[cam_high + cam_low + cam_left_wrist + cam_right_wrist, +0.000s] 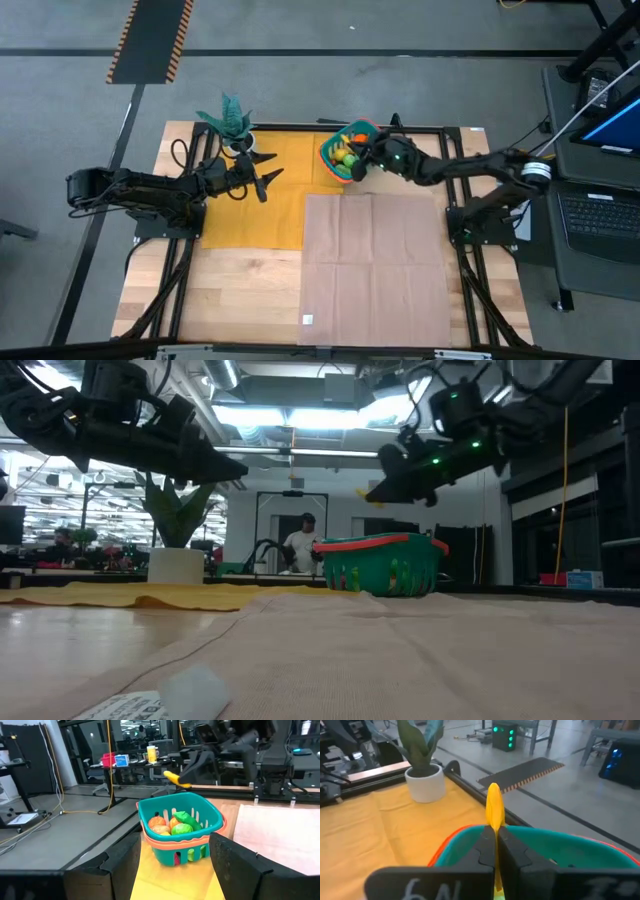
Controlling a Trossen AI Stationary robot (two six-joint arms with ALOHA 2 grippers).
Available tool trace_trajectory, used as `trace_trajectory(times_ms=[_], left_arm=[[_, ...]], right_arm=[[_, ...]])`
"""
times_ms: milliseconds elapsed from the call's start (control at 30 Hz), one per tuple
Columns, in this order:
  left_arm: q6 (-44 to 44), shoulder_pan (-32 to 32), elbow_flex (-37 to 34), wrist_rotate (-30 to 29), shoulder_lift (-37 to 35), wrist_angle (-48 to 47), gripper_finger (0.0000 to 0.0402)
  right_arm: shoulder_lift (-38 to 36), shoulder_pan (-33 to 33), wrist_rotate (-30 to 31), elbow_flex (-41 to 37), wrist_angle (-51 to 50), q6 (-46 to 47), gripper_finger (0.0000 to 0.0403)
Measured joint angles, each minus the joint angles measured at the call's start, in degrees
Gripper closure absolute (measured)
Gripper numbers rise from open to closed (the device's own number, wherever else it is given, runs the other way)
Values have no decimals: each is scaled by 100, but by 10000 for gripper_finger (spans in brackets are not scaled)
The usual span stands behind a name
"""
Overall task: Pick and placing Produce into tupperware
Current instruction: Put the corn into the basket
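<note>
The teal tupperware (342,150) with its orange-red rim stands at the far middle of the table, on the yellow cloth (270,205). Orange, green and yellow produce (175,822) lies inside it. My right gripper (495,837) hovers over the tupperware's rim (455,837), shut on a long yellow piece of produce (494,810). The same yellow piece (176,778) shows above the tupperware (180,845) in the left wrist view. My left gripper (268,178) stands open above the yellow cloth, left of the tupperware, pointing level at it with nothing between its fingers. My right gripper pinches the long yellow piece between its two fingers, which lie along it. The piece's free end (494,795) sticks out past the fingertips. The fingers come from the table's right, slanting slightly down. The piece hangs clear above the tupperware.
A teal plant in a white pot (238,130) stands at the far left of the yellow cloth. A brown cloth (375,255) covers the table's near right part. A small white tag (160,700) lies near the front edge. A person (300,545) stands in the room beyond.
</note>
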Motion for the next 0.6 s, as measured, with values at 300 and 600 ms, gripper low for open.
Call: trace_trajectory(times_ms=[300, 600], left_arm=[[-1, -2, 0, -1, 0, -221, 175], [-2, -2, 0, -2, 0, -275, 175]], right_arm=[[315, -175, -325, 894, -1241, -60, 397], [458, -365, -813, 2195, -4410, 341, 397]])
